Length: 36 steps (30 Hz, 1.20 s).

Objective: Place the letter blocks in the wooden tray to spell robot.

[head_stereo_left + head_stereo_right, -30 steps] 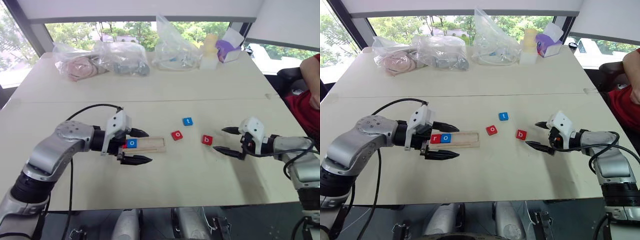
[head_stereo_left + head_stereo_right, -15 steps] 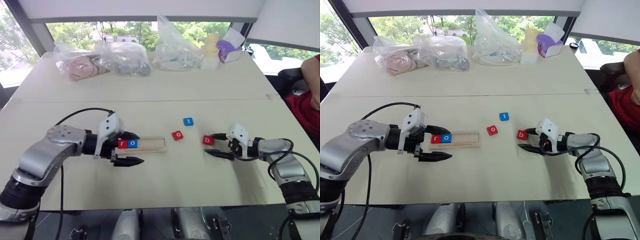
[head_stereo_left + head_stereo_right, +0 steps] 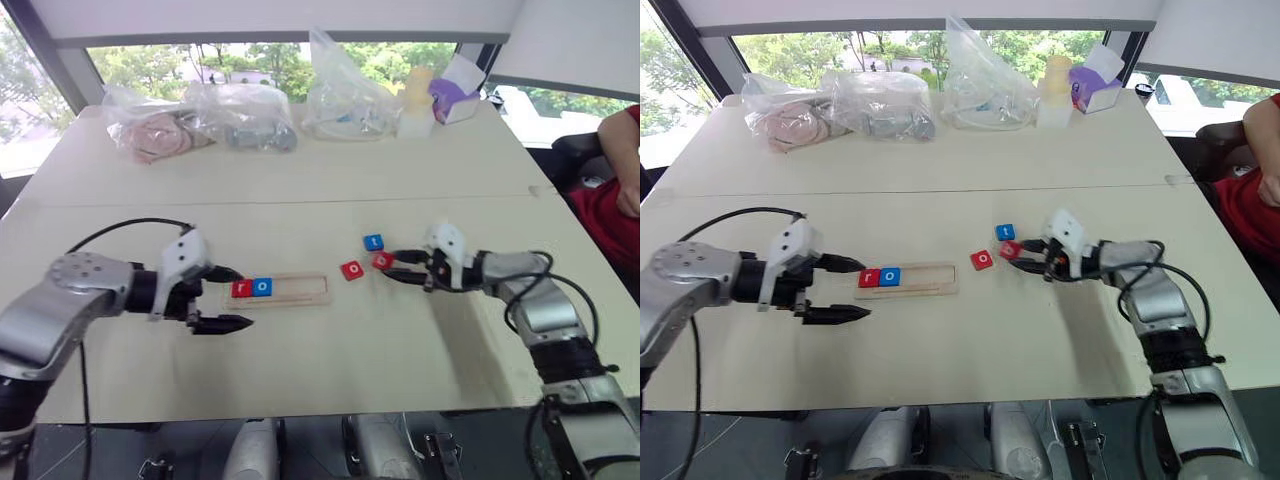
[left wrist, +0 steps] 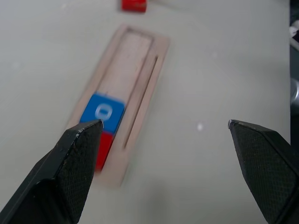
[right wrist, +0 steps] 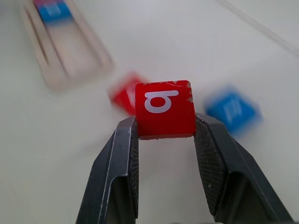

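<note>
My right jaws (image 5: pixel 164 122) are clamped on the red b block (image 5: pixel 164 109), one finger on each of its side edges, and I hold it above the table (image 3: pixel 300 370), near the red o block (image 3: pixel 352 270) and the blue t block (image 3: pixel 373 242), which both lie loose on the table. The wooden tray (image 3: pixel 290 290) is to the left of them; the red r block (image 3: pixel 242 289) and the blue o block (image 3: pixel 262 287) sit touching at its left end, and the rest of the slot is free, so I judge the b goes just beside the blue o. My left jaws (image 3: pixel 225 298) stand wide apart and hold nothing, just beside the left end of the tray. The block looks to me small, light and stiff, with smooth faces, so I think a grip on two opposite edges is right, but it could twist or slip if the grip is off the middle. The right wrist view shows the letter and the grip clearly, which the head views cannot show. The left wrist view shows a thin groove running along the tray beside the slot, which is hard to see from the head.
</note>
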### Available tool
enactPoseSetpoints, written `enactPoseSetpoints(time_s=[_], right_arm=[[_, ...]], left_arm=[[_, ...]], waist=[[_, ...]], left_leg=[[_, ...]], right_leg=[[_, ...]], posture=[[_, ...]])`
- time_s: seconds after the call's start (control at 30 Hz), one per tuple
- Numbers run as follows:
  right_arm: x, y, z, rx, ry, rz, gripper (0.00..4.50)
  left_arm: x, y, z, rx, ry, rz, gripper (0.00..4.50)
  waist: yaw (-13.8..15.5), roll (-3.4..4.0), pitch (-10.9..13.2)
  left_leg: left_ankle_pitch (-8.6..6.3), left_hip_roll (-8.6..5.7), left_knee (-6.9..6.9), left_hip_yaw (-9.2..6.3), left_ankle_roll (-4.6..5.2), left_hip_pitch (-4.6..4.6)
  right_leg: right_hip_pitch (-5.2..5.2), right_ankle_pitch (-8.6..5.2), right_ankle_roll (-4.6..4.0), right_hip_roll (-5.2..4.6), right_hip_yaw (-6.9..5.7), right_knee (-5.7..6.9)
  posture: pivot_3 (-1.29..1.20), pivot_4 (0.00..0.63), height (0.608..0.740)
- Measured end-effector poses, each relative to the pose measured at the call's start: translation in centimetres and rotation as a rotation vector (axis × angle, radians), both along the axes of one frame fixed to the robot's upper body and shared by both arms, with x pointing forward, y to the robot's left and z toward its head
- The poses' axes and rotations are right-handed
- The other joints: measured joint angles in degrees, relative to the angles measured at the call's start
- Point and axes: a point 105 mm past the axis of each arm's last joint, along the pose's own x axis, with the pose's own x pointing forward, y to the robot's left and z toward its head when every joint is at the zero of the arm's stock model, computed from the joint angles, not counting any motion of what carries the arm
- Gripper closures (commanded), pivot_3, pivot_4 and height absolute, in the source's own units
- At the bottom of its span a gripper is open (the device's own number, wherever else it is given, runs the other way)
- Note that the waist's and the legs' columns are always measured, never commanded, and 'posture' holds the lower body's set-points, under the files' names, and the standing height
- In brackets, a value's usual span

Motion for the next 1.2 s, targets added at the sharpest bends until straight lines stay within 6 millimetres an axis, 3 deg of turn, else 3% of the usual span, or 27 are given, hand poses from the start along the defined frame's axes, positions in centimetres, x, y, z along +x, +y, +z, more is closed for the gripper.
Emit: enactPoseSetpoints(time_s=[0.13, 0.23, 0.63, 1.2], right_arm=[[-0.4, 5.0, 0.8, -0.043, -0.009, 0.121, 3.4], [-0.5, 6.6, 0.3, -0.08, -0.002, 0.162, 3.4], [-1.0, 9.6, -2.3, -0.147, 0.059, 0.221, 3.4], [-0.6, 11.0, -3.5, -0.189, 0.046, 0.231, 3.4]], left_arm=[[-0.8, 1.9, 0.2, 0.026, 0.0, 0.071, 0.0], [-1.0, 2.7, 0.3, 0.028, -0.01, 0.129, 0.0], [-2.0, 2.3, 0.1, -0.01, -0.02, 0.182, 0.0], [-1.7, 1.8, 0.1, -0.025, -0.026, 0.176, 0.0]], waist=[[0.6, 0.0, 0.0], [1.2, -0.02, 0.0], [1.3, -0.01, 0.0], [1.3, -0.01, 0.0]], left_leg=[[0.0, -0.08, 0.02, -0.06, 0.0, -0.18], [0.0, -0.12, 0.05, -0.02, 0.0, -0.22], [-0.01, -0.07, 0.0, -0.03, -0.01, -0.2], [-0.01, -0.07, -0.01, -0.02, -0.01, -0.19]], right_leg=[[-0.07, 0.0, 0.01, -0.17, -0.09, -0.07], [-0.07, 0.0, 0.01, -0.24, -0.12, -0.15], [-0.12, 0.0, -0.01, -0.19, -0.12, -0.11], [-0.13, 0.01, -0.01, -0.18, -0.12, -0.11]], posture=[[0.0, 0.15, 0.735], [0.0, 0.15, 0.735], [0.0, 0.15, 0.735], [0.0, 0.15, 0.735]])
